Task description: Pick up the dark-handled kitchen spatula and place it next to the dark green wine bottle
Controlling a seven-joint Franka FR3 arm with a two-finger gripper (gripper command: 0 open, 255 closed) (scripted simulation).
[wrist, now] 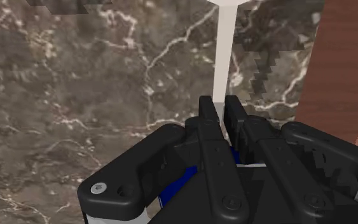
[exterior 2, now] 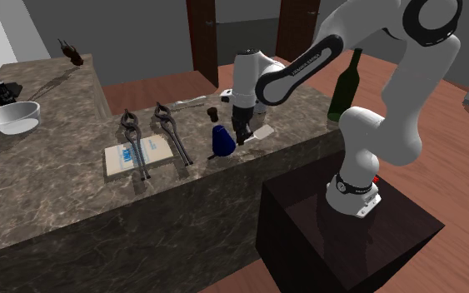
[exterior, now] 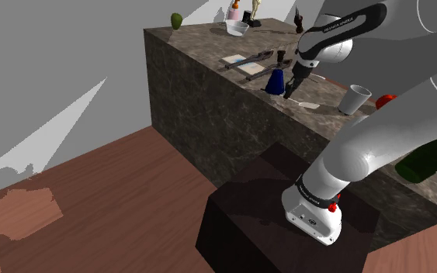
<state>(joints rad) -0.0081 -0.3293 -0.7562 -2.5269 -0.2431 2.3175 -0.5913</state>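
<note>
Spatula [wrist: 224, 57] being held near the stand-side edge of the dark marble desk [exterior 2: 49, 191], dark green wine bottle [exterior 2: 346, 90] standing upright well apart by the desk's end, blue flask [exterior 2: 222, 140] sitting just beside the spatula, black fingers [wrist: 207, 113] clamping narrowly on its pale shaft

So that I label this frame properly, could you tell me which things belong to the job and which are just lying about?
Job: spatula, bottle, gripper shut on the spatula.
Lying about: blue flask, two tongs, bowl, white cup.
</note>
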